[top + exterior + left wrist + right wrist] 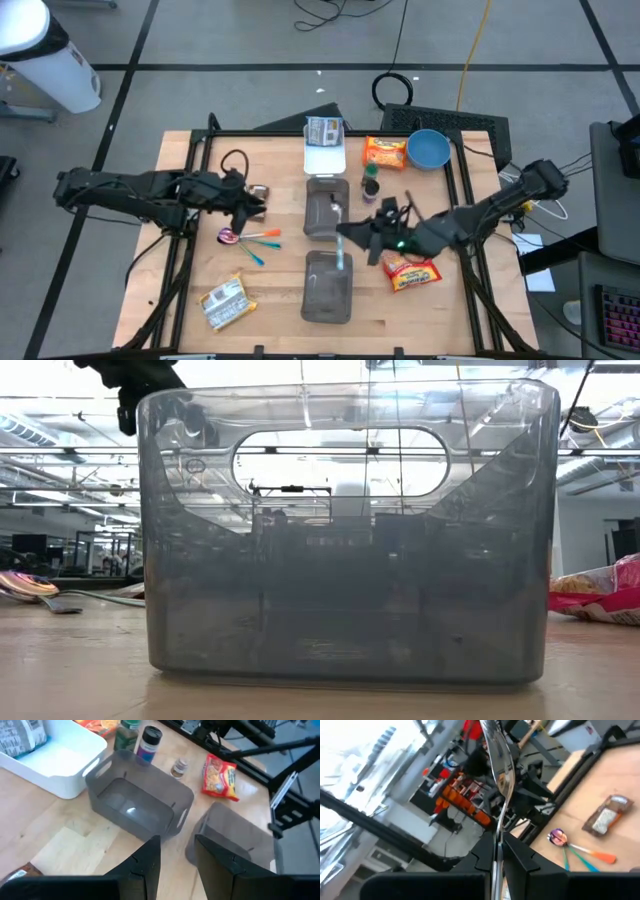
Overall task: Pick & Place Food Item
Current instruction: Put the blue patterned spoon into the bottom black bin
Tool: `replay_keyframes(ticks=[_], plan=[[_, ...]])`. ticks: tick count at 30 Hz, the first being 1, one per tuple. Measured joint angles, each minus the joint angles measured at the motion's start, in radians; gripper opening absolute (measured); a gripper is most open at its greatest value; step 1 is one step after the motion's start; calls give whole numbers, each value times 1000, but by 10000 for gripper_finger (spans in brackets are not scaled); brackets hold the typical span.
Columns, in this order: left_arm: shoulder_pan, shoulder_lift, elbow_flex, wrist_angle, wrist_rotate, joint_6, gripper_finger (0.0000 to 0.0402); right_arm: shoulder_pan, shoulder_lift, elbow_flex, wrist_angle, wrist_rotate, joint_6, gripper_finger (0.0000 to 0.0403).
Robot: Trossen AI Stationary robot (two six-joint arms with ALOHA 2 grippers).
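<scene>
1. Two grey plastic bins stand in a line down the middle of the table: the far bin (326,207) and the near bin (328,287). The wrist view shows nothing inside the far bin (137,805).
2. Beyond them sits a white tray (325,155) with a printed packet (323,130) at its far end.
3. A blue bowl (428,149) stands at the far right; I cannot tell what is in it.
4. An orange snack packet (385,152) lies between the tray and the bowl, with two small bottles (371,182) just near of it.
5. The right gripper (345,233) is clenched on a metal spoon (501,775), held between the two bins, over the far edge of the near bin.
6. A red snack bag (411,272), the food item, lies on the table right of the near bin, under the right arm.
7. The left gripper (256,203) hovers left of the far bin, its fingers (145,865) parted and holding nothing.
8. Coloured spoons (250,238) lie near it, and a yellow-and-white snack packet lies at the near left.
</scene>
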Motion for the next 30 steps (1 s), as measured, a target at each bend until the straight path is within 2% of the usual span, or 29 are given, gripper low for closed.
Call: replay_keyframes(ticks=[4,10,14,19,24,30], plan=[[0,0,0,-4,59,42,124,11,141,75,-1,40,86,10],[-1,0,0,-19,300,97,124,15,335,178,3,63,258,10],[-1,-13,0,-30,380,157,124,27,411,228,-13,63,320,10],[0,-45,0,-74,376,227,124,67,433,250,-151,49,431,10],[0,-54,0,-89,361,254,124,99,425,250,-350,-22,604,10],[0,-50,0,-74,284,243,124,105,425,250,-434,-51,650,10]])
